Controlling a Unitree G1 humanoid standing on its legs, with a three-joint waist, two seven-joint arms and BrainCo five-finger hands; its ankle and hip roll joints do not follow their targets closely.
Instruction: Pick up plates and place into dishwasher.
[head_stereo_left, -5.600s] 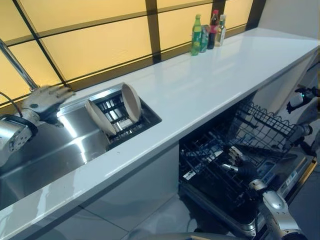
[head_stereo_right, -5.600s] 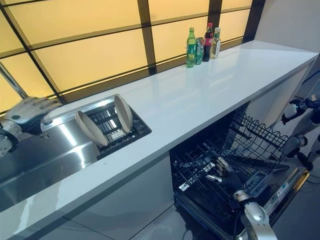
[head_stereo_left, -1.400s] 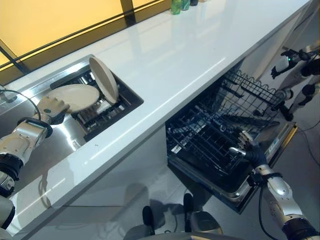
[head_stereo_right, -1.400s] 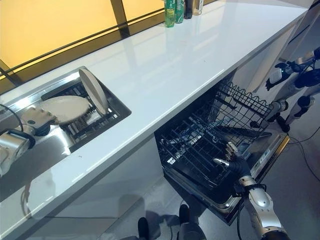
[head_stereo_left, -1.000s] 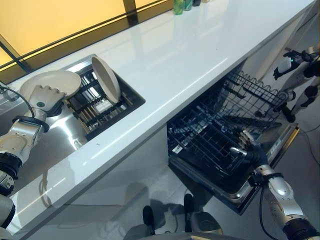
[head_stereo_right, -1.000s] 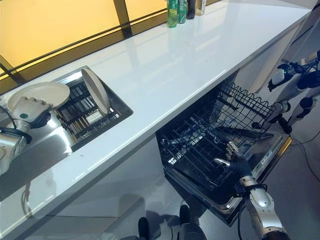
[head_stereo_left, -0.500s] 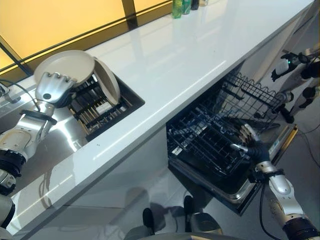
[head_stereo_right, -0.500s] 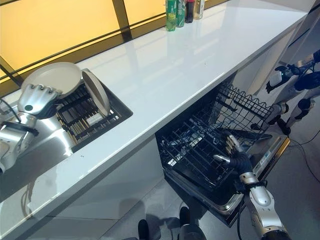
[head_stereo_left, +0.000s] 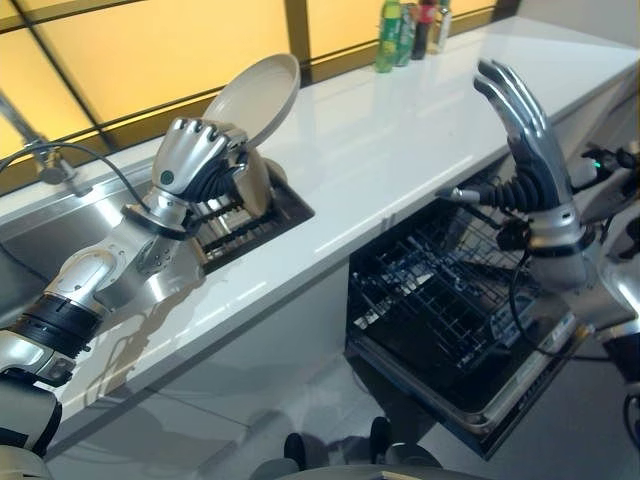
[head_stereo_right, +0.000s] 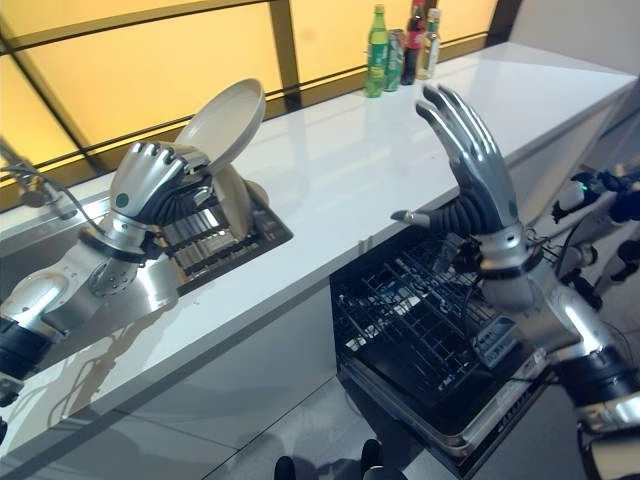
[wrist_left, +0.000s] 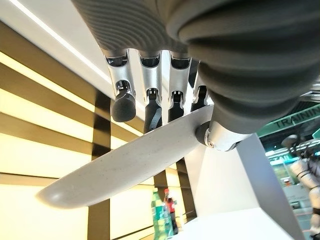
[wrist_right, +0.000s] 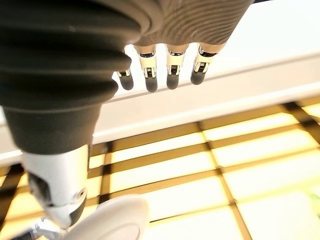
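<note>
White countertop (head_stereo_left: 400, 150) runs the length of the scene under amber window panels, with a steel sink (head_stereo_left: 60, 225) set into it on the robot's left and a few bottles (head_stereo_right: 400, 45) standing at the far end by the glass. Below the counter the dishwasher (head_stereo_left: 440, 300) is open, its dark wire rack pulled out, and no plate can be made out in it.

As for progress, the job looks barely past its first pickup. The left hand (head_stereo_left: 195, 160) is raised above the sink's drying rack (head_stereo_left: 235, 220) with its fingers curled round the rim of a pale plate (head_stereo_left: 255, 100); the left wrist view shows that rim pinched between fingertips and thumb, the plate tilting up and away toward the window. A second plate (head_stereo_right: 232, 205) stands on edge in the drying rack just behind that hand, untouched. The right hand (head_stereo_right: 470, 170) is lifted over the counter's edge above the dishwasher, fingers straight and spread, holding nothing; it may be readying to receive the plate, though that is only a guess.

Left to do: carry the held plate across, slot it into the dishwasher, then fetch the other.

Much of the second plate is masked by the left hand, so its seating in the rack cannot be judged, and the dishwasher's far side is cut off by the right arm.
</note>
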